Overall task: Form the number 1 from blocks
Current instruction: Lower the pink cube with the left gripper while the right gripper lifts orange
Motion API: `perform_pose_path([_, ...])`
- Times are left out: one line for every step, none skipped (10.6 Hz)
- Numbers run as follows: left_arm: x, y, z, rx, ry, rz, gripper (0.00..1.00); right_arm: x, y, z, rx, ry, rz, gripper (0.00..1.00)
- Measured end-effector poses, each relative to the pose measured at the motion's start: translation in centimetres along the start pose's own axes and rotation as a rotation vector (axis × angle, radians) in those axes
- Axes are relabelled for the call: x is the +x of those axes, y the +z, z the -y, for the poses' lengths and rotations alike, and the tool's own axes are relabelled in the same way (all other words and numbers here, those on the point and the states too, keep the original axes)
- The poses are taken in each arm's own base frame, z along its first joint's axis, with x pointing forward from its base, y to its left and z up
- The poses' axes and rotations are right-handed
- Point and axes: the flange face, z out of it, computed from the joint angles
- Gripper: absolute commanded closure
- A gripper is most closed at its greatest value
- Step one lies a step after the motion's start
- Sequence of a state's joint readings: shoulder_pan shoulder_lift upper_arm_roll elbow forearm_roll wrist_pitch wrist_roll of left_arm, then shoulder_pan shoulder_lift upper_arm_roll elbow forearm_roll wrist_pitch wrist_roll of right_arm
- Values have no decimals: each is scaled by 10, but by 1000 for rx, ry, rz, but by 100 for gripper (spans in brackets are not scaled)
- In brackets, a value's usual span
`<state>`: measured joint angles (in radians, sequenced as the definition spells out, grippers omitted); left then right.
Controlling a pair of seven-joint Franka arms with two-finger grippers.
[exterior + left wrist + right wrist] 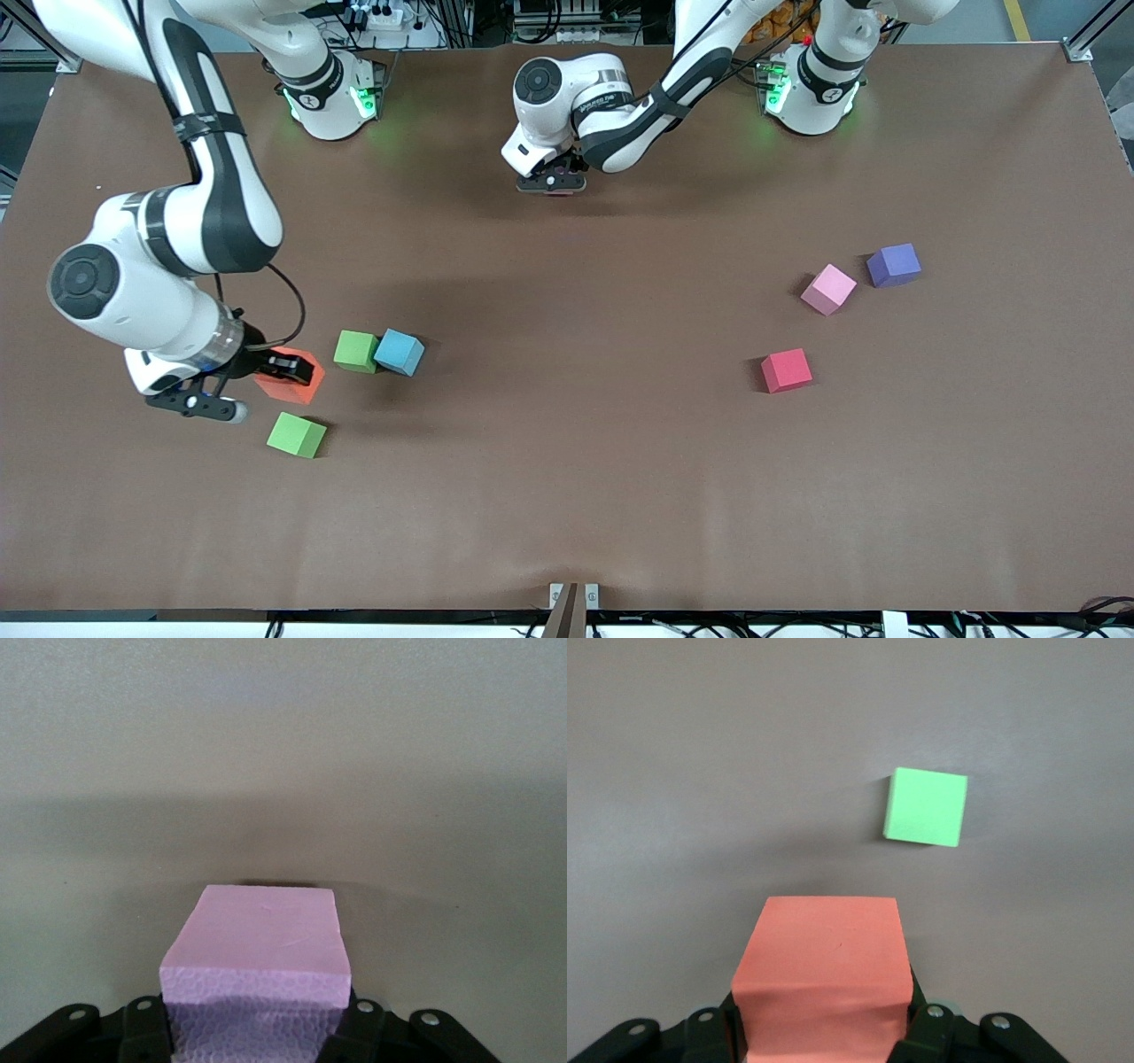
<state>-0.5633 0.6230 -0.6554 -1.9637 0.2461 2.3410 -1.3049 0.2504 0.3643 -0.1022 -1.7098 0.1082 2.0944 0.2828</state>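
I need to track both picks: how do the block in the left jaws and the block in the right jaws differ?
The left gripper holds a light pink block; the right gripper holds an orange block. The pink block is near the robots' bases at mid-table; the orange block is at the right arm's end, among the green blocks. Both are same-size cubes, clamped between partly open jaws.
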Motion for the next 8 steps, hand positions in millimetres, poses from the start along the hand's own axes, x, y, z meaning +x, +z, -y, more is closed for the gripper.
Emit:
perform_pose_path([1,2,-1,-1,-1,3,0,-5,3,11,0,-6,4,42])
perform_pose_path([3,4,-1,-1,2,-1,0,-11,6,19,1,-3,6,42])
perform_pose_path([5,5,-1,3,7,-7,0,-18,10,26,2,5,5,42])
perform_pose_path([6,5,0,4,6,-10,0,-26,14,33,3,16,4,42])
perform_pose_path([8,3,-1,2,-5,-14,0,-35,18,41,5,30,2,42])
perform_pose_path([11,-2,-2,2,-19,-22,0,-45,22,46,7,40,1,42])
perform_pose_path([18,-15,-1,5,-45,-37,0,-54,26,50,9,49,4,43])
perform_pose_path([29,-34,2,3,-72,-58,0,-64,30,55,10,61,10,43])
